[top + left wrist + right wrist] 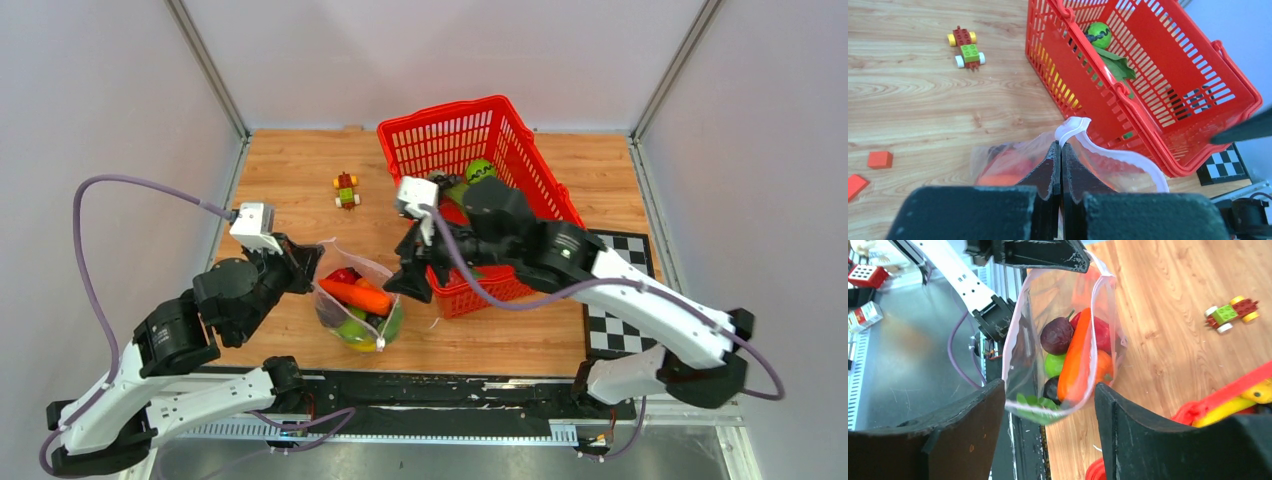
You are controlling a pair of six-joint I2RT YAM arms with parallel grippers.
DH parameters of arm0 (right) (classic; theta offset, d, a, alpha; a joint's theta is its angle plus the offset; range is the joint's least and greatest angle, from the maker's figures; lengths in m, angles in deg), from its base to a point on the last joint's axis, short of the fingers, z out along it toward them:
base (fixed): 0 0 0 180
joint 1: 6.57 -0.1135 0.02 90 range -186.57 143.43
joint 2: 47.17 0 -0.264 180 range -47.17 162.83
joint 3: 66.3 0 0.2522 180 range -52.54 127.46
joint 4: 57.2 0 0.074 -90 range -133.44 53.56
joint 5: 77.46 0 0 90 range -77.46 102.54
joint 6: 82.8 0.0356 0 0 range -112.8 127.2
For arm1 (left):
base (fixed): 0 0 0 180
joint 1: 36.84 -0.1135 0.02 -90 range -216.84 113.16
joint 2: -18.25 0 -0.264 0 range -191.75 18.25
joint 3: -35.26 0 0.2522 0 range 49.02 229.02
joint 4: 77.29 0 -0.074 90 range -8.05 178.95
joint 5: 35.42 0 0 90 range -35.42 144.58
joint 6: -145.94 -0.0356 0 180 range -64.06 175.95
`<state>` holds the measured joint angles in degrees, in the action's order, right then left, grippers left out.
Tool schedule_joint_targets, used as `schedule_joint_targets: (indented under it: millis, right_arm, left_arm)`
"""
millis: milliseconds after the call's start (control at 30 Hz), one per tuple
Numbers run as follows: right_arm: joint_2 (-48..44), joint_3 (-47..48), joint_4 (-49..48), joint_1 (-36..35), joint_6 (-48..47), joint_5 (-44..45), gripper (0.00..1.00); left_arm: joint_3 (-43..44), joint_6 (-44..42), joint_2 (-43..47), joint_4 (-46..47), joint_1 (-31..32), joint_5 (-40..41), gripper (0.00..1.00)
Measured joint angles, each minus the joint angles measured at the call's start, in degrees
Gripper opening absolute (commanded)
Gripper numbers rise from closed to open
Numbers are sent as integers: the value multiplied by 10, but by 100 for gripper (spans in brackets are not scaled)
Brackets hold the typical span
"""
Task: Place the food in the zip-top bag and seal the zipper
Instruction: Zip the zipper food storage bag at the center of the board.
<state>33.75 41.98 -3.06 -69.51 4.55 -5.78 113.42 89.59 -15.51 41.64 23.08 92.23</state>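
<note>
1. Clear plastic bag (326,300) hangs above the wooden table (290,170) between the two grippers, just beside the near corner of the red basket (440,145), with its mouth gaping open.
2. The left gripper (1061,147) is clamped tight on the bag's rim, pinching the pinkish zipper (1073,122), which is unsealed.
3. The right gripper (1048,387) is spread wide and grips nothing; it hovers beside the bag.
4. Inside the bag lie an orange carrot (1075,357), a red tomato (1103,332), a dark purple piece (1057,335), a green lime (1053,365) and a leaf (1035,402).
5. The basket holds a green ball (1098,34), another leaf (1118,65) and a yellow banana (1228,409).
6. A block toy (346,189) stands well apart on the table.
</note>
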Motion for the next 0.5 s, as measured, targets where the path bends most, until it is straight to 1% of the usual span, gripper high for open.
schedule_joint_targets:
  millis: [133,233,333,400,500]
  right_arm:
    - [-116,-113,-75,-6,34,25,67]
    - [-166,-193,-105,-25,67,64,67]
    - [-171,-243,-129,-76,88,115,67]
    - [-161,-267,-143,-124,98,164,69]
    - [-144,-291,-169,-192,101,264,70]
  left_arm:
    - [-4,8,8,0,0,16,0]
    - [-12,14,16,3,0,31,0]
    - [-14,21,19,5,0,43,0]
    - [-14,23,19,5,0,50,0]
    - [-14,28,16,6,0,60,0]
